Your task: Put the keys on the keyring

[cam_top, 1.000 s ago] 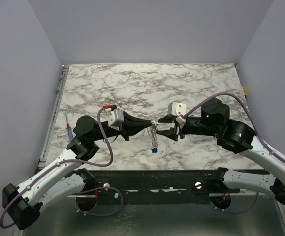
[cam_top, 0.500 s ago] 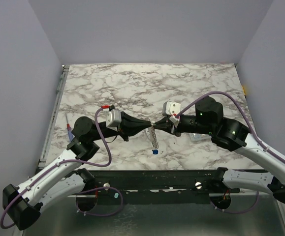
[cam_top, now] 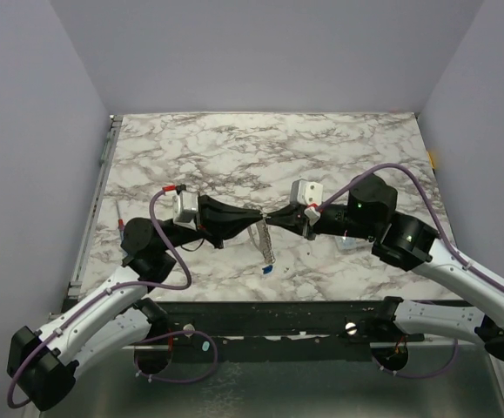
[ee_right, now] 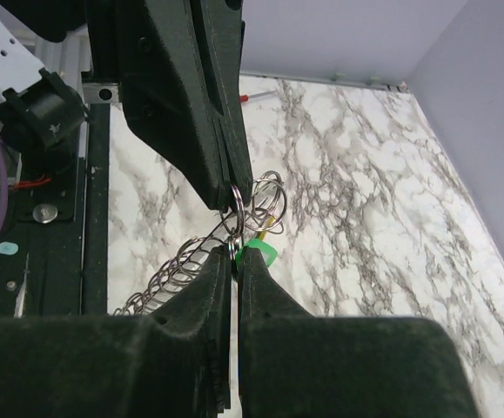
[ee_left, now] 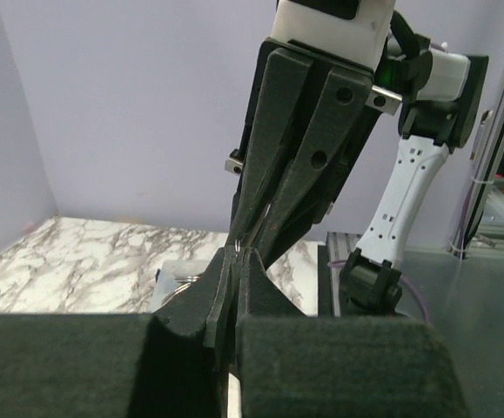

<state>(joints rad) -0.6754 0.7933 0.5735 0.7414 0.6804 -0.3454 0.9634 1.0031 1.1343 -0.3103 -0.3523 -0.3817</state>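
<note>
My two grippers meet tip to tip above the table's middle. The left gripper (cam_top: 261,214) (ee_left: 241,253) is shut on a thin ring of the keyring (ee_right: 237,202). The right gripper (cam_top: 271,218) (ee_right: 237,249) is shut on a small ring just below it, beside a green key head (ee_right: 262,255); a yellow bit (ee_right: 266,227) shows behind. The keyring's chain (cam_top: 265,244) (ee_right: 169,272) hangs down from the pinch, with a blue key (cam_top: 269,270) at its lower end. How the rings are linked is hidden by the fingers.
A small clear box (cam_top: 347,244) (ee_left: 175,279) lies on the marble under the right arm. A red-and-blue pen (cam_top: 122,226) (ee_right: 260,95) rests near the table's left edge. A metal rail (cam_top: 95,205) runs along that edge.
The right gripper has shut on the small ring by the left fingertips. Both arms have drifted left, and the hanging chain with the blue key swung left with them.
</note>
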